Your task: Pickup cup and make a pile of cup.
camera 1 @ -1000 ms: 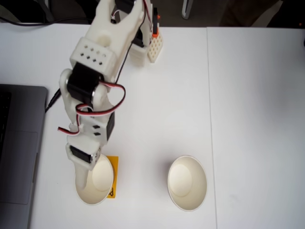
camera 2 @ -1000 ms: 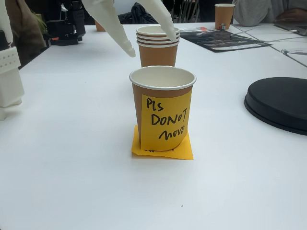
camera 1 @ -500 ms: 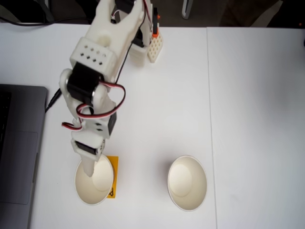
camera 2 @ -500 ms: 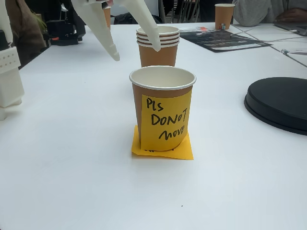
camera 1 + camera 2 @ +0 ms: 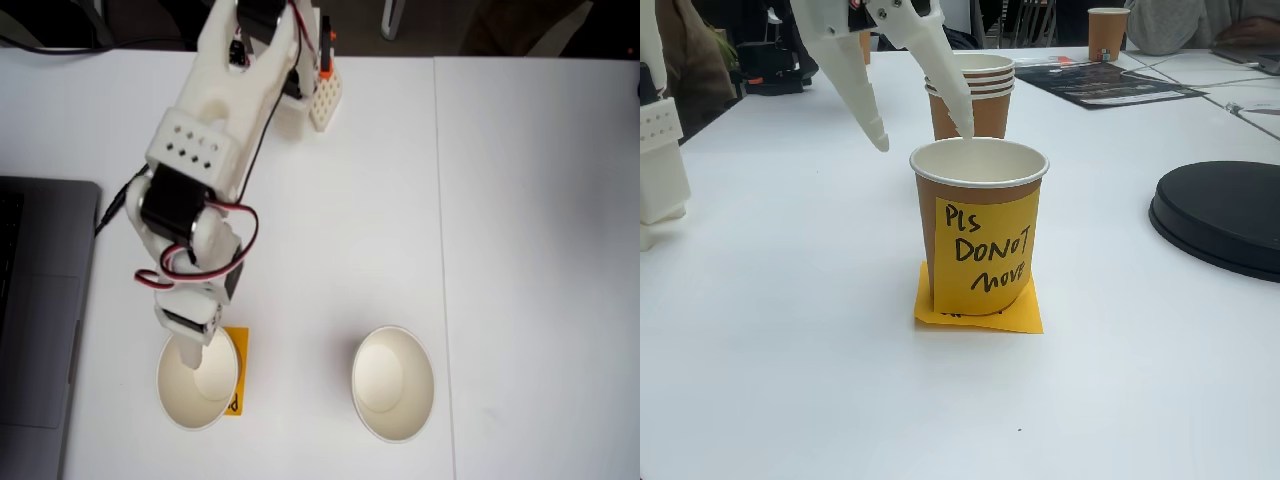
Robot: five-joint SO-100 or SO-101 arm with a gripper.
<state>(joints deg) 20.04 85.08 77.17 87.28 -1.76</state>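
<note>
The cup [image 5: 978,225] is a brown paper cup, white inside, with a yellow note reading "Pls do not move" on its wall. It stands on an orange sticky note [image 5: 980,310]. From above it is the left cup [image 5: 197,385]. My gripper [image 5: 922,135] hangs open just over its rim, one white finger [image 5: 865,100] left of it and the other finger [image 5: 945,85] near the far rim. From above, the gripper [image 5: 190,348] reaches over the cup's mouth. The pile of cup [image 5: 970,95] stands behind it, and is the right cup [image 5: 392,383] from above.
A laptop [image 5: 40,320] lies at the left edge. The arm's base [image 5: 300,90] is at the table's top. A black round disc [image 5: 1225,215] lies to the right, with a dark printed sheet [image 5: 1100,80] and another cup [image 5: 1108,32] farther back.
The open gripper has come lower and nearer the noted cup's rim in the side view. From above it has drawn back slightly toward the base. Neither cup moved.
</note>
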